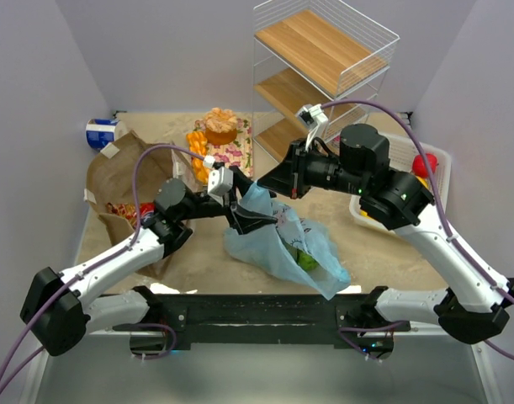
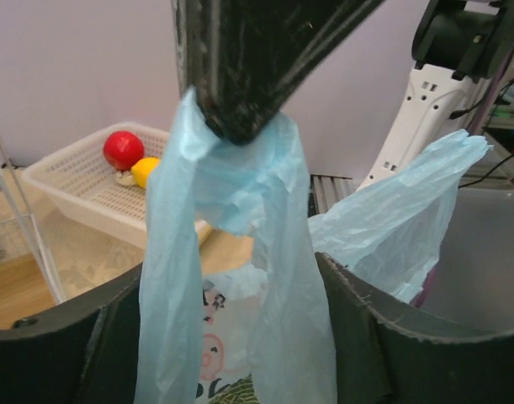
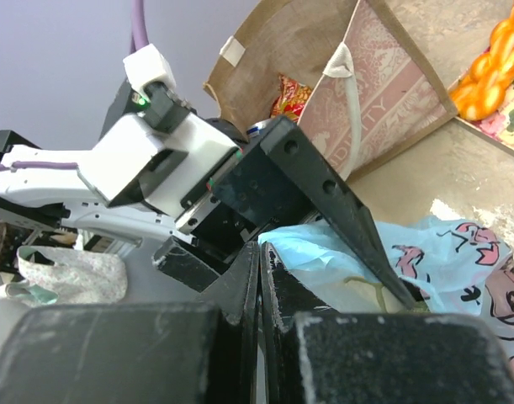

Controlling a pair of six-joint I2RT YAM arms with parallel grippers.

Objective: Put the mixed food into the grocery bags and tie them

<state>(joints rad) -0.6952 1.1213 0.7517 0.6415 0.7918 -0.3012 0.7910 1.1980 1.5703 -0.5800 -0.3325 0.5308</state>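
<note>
The light-blue plastic bag (image 1: 282, 240) lies mid-table with something green (image 1: 307, 259) showing inside. My right gripper (image 1: 261, 181) is shut on one of its loop handles (image 2: 240, 168) and holds it up; its closed fingertips (image 3: 261, 252) also show in the right wrist view. My left gripper (image 2: 231, 282) is open, one finger on each side of the hanging handle. The brown paper bag (image 1: 122, 177) lies at the left with red snack packets (image 1: 126, 210) in its mouth. A silver-and-blue can (image 1: 101, 133) stands at the far left.
A white slatted basket (image 1: 437, 160) at the right holds a red fruit (image 2: 123, 150) and a yellow one (image 2: 144, 171). An orange cake (image 1: 221, 126) and orange segments (image 1: 198, 143) sit at the back. A wire shelf (image 1: 324, 59) stands behind.
</note>
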